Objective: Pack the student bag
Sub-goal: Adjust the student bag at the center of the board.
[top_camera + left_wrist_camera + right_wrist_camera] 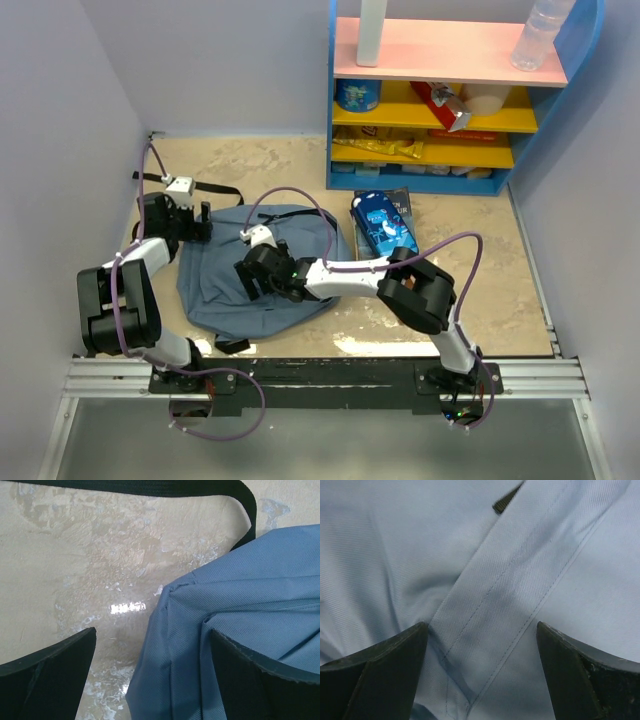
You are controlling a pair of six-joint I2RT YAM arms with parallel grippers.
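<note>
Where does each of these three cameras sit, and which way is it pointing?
Top external: above and behind the bases, looking down on the table; left arm and right arm show.
Left wrist: on the left arm, looking past the open left gripper at the student bag and bare table.
Right wrist: on the right arm, close over bag fabric; open right gripper shows.
Shared: all three show the bag.

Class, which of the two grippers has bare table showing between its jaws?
The left gripper, at the corner of the bag; the right gripper has only blue fabric between its jaws.
</note>
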